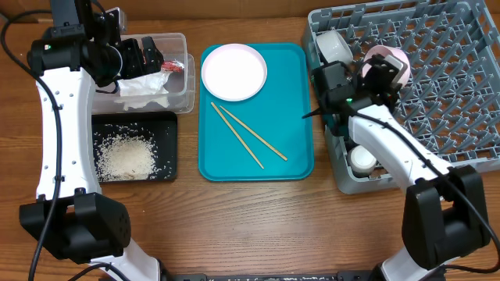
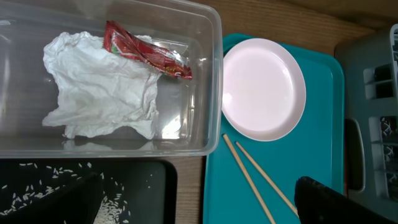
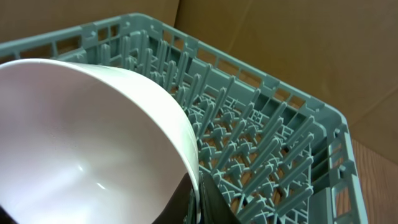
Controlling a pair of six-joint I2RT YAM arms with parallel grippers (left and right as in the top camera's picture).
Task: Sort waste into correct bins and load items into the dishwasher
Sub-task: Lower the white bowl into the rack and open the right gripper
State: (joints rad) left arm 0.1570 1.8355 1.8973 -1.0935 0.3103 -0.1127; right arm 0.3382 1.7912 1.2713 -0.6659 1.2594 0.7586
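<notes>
Wood-grain table [image 1: 258,226] lies under everything I work on, and past the far wall of the dish rack [image 3: 261,118] my right wrist camera shows only plain brown board as a backdrop. My right gripper [image 1: 373,76] is closed on the rim of a pink bowl [image 3: 81,143], holding it tilted above the pegs near the rack's left side, with one dark finger pressed against its outer wall. A second bowl [image 1: 334,45] stands on edge in the rack's far left corner, and the cup [image 1: 362,160] sits in the near left corner beside my right arm. My left gripper [image 1: 152,56] hangs over the clear tub [image 2: 214,74], fingers spread wide with nothing between them. Inside the tub lies the crumpled napkin [image 2: 99,93] with the red wrapper [image 2: 146,53] across its upper edge. Just in front of the tub, the black tray [image 1: 168,168] carries the rice [image 1: 125,156], heaped in the middle with grains scattered around. Between the bins and the rack sits the teal tray [image 1: 297,109], bearing the plate [image 2: 263,87] at its far end and the chopsticks [image 1: 248,136] in a narrow V below it.
</notes>
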